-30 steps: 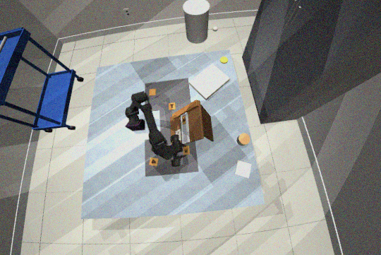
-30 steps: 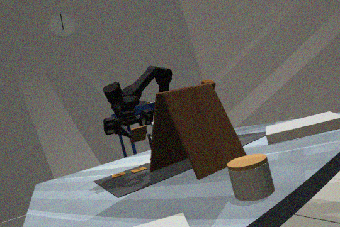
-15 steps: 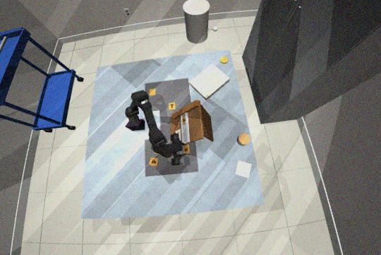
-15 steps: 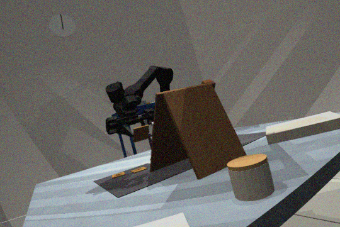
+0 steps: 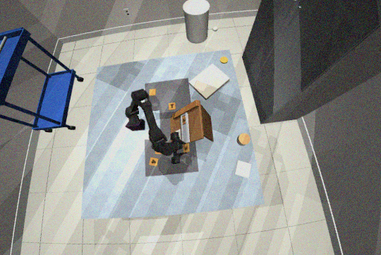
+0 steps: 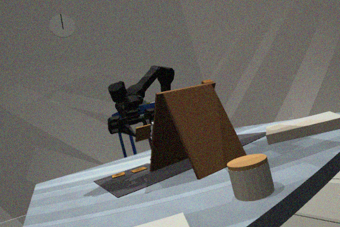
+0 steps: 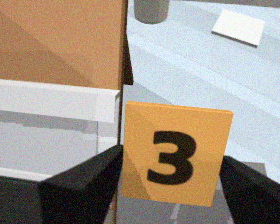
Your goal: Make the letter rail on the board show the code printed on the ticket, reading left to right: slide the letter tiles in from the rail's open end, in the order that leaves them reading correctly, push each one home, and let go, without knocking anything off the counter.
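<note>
My gripper (image 5: 185, 147) (image 6: 143, 132) (image 7: 171, 157) is shut on the orange "3" tile (image 7: 201, 127), held upright above the counter. In the wrist view the tile is just right of the near end of the white rail (image 5: 187, 132) (image 7: 51, 103), with a narrow gap. The rail runs across the brown board (image 5: 208, 123) (image 6: 201, 129) (image 7: 56, 45). One tile (image 5: 184, 119) sits in the rail, its character unclear. A "T" tile (image 5: 171, 106), an "A" tile (image 5: 153, 162), another orange tile (image 5: 152, 92) and a partly hidden tile (image 5: 158, 152) lie on the dark mats. The ticket's code is unreadable.
A cream slab (image 5: 215, 75) (image 6: 302, 126) lies behind the board. A wooden-lidded canister (image 5: 243, 139) (image 6: 252, 180) (image 7: 151, 11), a white card (image 5: 243, 169) (image 7: 238, 27) and a yellow disc (image 5: 224, 60) are toward the counter's right side. A blue cart (image 5: 54, 99) stands left.
</note>
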{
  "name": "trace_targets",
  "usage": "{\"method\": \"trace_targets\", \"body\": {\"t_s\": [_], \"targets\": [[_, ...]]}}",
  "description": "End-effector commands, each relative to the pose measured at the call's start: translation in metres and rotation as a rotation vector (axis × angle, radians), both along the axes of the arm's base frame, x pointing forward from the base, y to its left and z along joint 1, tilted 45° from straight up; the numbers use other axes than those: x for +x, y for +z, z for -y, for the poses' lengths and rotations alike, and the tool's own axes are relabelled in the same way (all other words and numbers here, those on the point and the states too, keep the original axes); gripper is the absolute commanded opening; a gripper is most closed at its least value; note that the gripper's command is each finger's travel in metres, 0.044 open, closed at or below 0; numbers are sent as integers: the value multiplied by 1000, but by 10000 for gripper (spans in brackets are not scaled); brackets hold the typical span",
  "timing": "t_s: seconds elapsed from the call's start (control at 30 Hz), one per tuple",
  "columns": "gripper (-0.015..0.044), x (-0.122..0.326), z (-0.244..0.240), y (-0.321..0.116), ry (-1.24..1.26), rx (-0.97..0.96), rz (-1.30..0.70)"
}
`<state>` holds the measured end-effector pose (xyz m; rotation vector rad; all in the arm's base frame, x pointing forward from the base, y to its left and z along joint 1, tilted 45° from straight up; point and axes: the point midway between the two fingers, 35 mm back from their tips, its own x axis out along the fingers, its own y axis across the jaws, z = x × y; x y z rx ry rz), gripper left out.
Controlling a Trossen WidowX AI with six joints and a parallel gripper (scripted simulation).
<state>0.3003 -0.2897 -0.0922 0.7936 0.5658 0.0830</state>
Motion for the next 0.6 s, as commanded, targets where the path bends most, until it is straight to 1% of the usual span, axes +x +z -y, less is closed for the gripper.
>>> {"method": "trace_targets", "body": {"t_s": [0.0,0.57], "targets": [[0,0,-3,1,-3,5,-6],[0,1,-9,7,-3,6,-6]]}}
